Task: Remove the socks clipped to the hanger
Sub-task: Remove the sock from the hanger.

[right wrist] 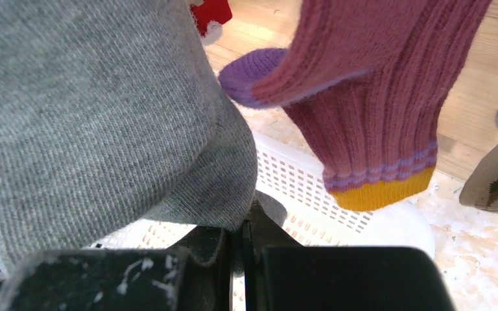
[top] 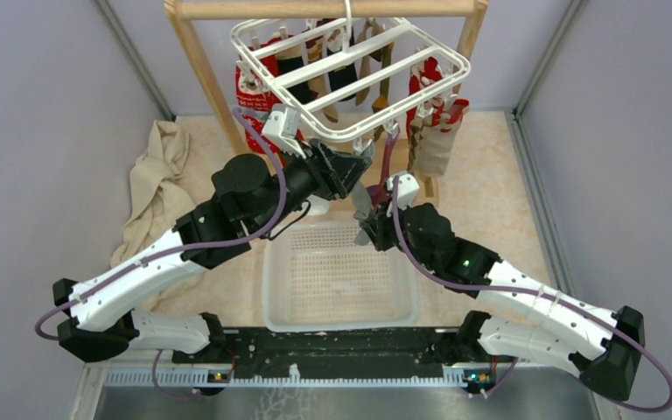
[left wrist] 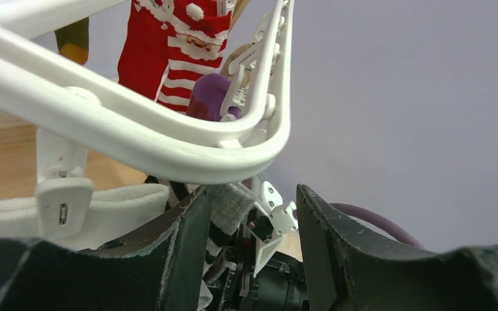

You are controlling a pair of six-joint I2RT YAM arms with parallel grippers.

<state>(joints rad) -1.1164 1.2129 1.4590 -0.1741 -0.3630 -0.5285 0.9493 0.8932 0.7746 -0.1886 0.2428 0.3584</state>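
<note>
The white slatted hanger (top: pixel 442 52) hangs tilted from a wooden bar, with socks dangling under it. My left gripper (top: pixel 356 166) is up at the hanger's near rim (left wrist: pixel 168 152). It stands open (left wrist: pixel 253 223) around a white clip (left wrist: pixel 277 217) and the cuff of a grey sock (left wrist: pixel 230 204). The clip does not touch the right finger. My right gripper (top: pixel 369 210) sits just below it and is shut (right wrist: pixel 241 236) on the lower end of that grey sock (right wrist: pixel 91 110). A magenta sock (right wrist: pixel 376 97) with a yellow cuff hangs next to it. Red Santa socks (left wrist: pixel 168 45) hang further back.
A white mesh basket (top: pixel 280 297) lies on the table under both grippers. The wooden frame's post (top: pixel 197 61) stands to the left of the hanger. An argyle brown sock (top: pixel 437 144) hangs at the right. A beige cloth (top: pixel 157 175) lies against the left wall.
</note>
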